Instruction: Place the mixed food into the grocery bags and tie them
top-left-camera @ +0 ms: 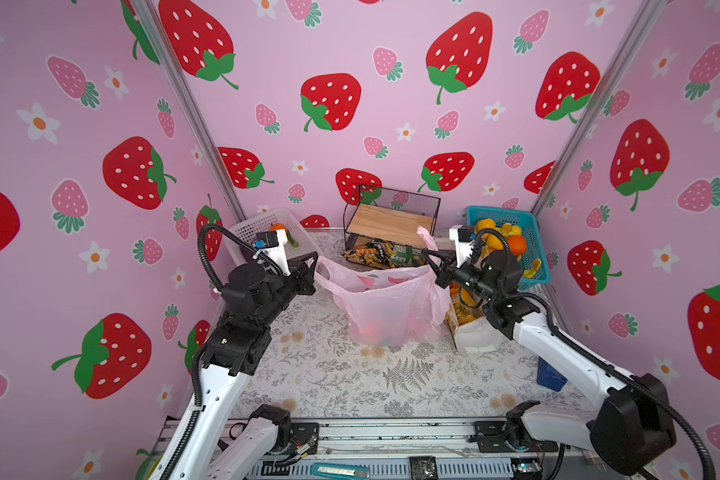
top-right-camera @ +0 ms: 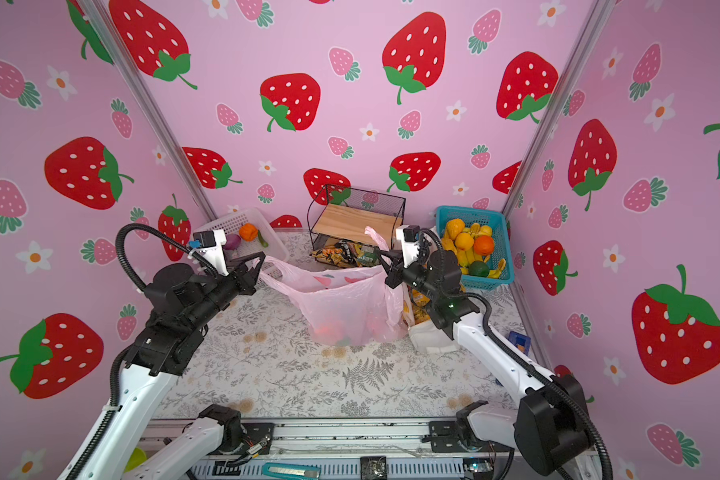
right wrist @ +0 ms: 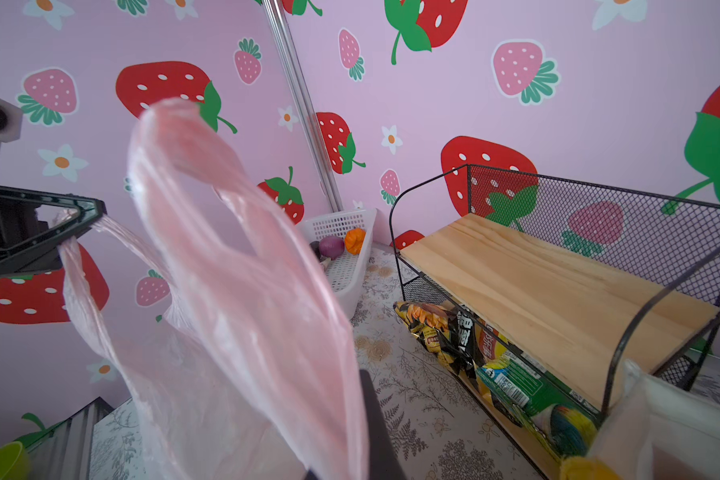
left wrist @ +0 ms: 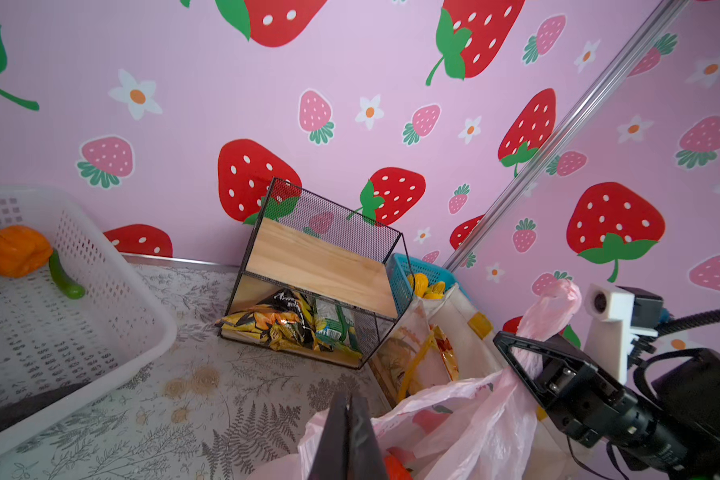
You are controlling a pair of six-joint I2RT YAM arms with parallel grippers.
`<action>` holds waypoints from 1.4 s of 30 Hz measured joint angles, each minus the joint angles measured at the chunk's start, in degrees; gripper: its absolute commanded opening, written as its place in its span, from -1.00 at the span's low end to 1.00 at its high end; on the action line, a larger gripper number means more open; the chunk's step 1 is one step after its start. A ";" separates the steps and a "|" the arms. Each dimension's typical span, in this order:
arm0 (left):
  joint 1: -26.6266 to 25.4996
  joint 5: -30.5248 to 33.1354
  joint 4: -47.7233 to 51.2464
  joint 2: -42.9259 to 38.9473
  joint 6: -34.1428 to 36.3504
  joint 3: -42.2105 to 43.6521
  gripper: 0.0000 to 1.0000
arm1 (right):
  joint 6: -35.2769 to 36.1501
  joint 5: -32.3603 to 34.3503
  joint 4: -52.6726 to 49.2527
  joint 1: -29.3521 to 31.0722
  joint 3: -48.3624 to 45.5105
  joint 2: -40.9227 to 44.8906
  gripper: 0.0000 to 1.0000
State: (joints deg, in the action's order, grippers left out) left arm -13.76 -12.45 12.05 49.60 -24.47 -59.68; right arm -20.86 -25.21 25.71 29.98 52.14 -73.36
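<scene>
Now, one pink bag (top-left-camera: 385,307) held up at both sides.
The left gripper (top-left-camera: 314,259) is pressed together on one loop handle and the right gripper (top-left-camera: 433,259) on the second. The bag stands mid-table (top-left-camera: 329,374), red-orange toy vegetables (top-left-camera: 375,330) showing through. One white canvas tote (top-left-camera: 474,332) sits just beside it, toward the right edge. Two baskets, white (top-left-camera: 246,226) and blue (top-left-camera: 531,224), fill the back corners.

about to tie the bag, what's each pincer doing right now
left pincer: closed, holding one handle of the pink bag.
right pincer: closed, holding the bag's other handle.
</scene>
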 measured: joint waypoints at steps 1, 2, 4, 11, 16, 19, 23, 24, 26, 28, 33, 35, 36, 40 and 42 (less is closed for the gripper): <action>0.00 -0.50 0.00 0.44 0.20 0.00 -1.00 | 0.00 0.13 0.00 0.00 0.28 -1.09 -1.00; 0.00 -1.03 -0.15 0.74 0.33 0.00 -1.00 | -0.04 0.31 -0.04 0.00 0.52 -2.05 -1.00; 0.00 -2.64 -0.72 1.49 1.07 0.00 -1.00 | -0.13 0.74 -0.13 -0.04 1.03 -4.07 -1.00; 0.35 -7.10 -3.67 2.93 8.35 0.22 -0.29 | -0.28 1.73 -0.63 -0.66 2.05 -7.04 -1.00; 1.68 -12.46 -10.25 1.18 13.86 3.76 0.22 | -0.24 2.05 -0.87 -1.22 2.78 -7.04 -1.00; 2.80 -16.94 -12.98 0.98 17.22 5.95 0.35 | -0.15 2.08 -0.96 -1.40 2.89 -7.04 -1.00; 4.66 -23.87 -13.97 1.86 22.25 7.72 0.47 | -0.07 2.08 -1.16 -1.57 2.89 -7.04 -1.00; 5.14 -25.55 -14.29 2.36 23.54 7.74 0.49 | -0.07 2.08 -1.20 -1.62 2.89 -7.04 -1.00; 6.23 -28.87 -15.58 3.56 26.08 7.74 0.51 | -0.07 2.05 -1.25 -1.64 2.89 -7.06 -1.00; 7.15 -32.00 -16.87 5.16 27.98 7.74 0.53 | -0.07 1.99 -1.27 -1.64 2.89 -7.21 -1.00; 7.78 -38.16 -18.03 11.69 32.46 6.62 0.55 | -0.07 1.92 -1.38 -1.64 2.89 -7.48 -1.00; 7.82 -39.30 -17.70 14.99 34.05 4.87 0.55 | -0.07 1.81 -1.38 -1.64 2.89 -7.48 -1.00; 7.91 -39.74 -17.66 16.52 34.71 3.82 0.55 | -0.07 1.79 -1.38 -1.64 2.89 -7.48 -1.00; 8.04 -42.05 -17.73 22.43 36.06 -1.46 0.55 | -0.09 1.60 -1.36 -1.64 2.91 -7.58 -1.00; 8.04 -43.54 -17.92 25.31 36.26 -4.52 0.55 | -0.11 1.44 -1.36 -1.64 2.91 -7.76 -1.00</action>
State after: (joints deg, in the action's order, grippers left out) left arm -5.72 -55.99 -5.87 74.91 11.79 -64.20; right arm -20.97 -23.77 24.36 28.34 55.05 -81.12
